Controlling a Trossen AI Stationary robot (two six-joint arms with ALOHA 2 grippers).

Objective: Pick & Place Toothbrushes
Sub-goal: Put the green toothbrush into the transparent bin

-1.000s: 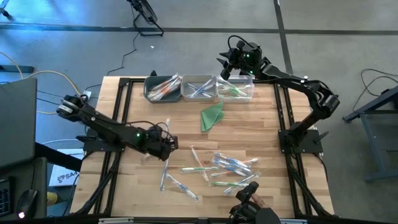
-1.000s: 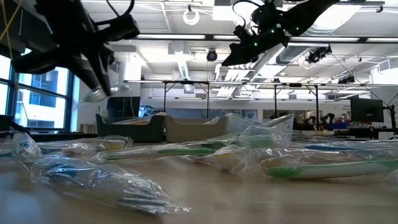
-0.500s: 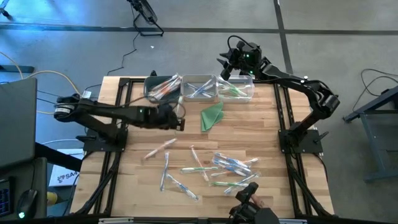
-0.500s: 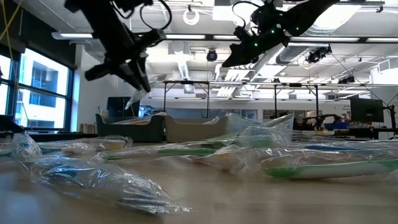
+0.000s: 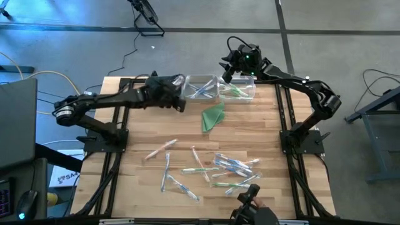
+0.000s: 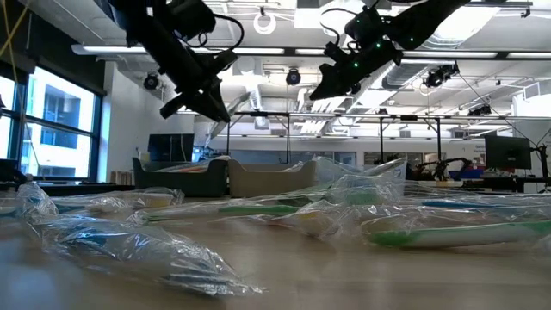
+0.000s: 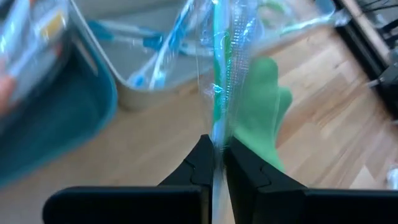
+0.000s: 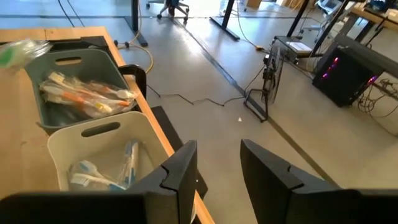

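- My left gripper (image 7: 216, 163) is clenched on a thin green-handled toothbrush in a clear crinkly wrapper (image 7: 219, 74), whose long axis runs straight out ahead of my fingers
- From above, that left gripper (image 5: 177, 100) hangs at the back of the table, over the dark grey-teal plastic bin (image 5: 154, 81) on the left and the seam with the pale white middle bin (image 5: 199, 80); the clear right-hand bin (image 5: 245, 92), which holds green brushes, lies further to the right
- I judge the green brush belongs there, so the drop point is rightward, past the middle bin
- My left arm is stretched long and low from the left edge, wrist tilted down
- The folded green cloth triangle (image 5: 213, 115) sits just in front of the bins
- The loose wrapped toothbrushes (image 5: 225, 169) lie scattered near the front edge
- My right gripper (image 5: 226, 70) hovers behind the clear bin, fingers parted and holding nothing
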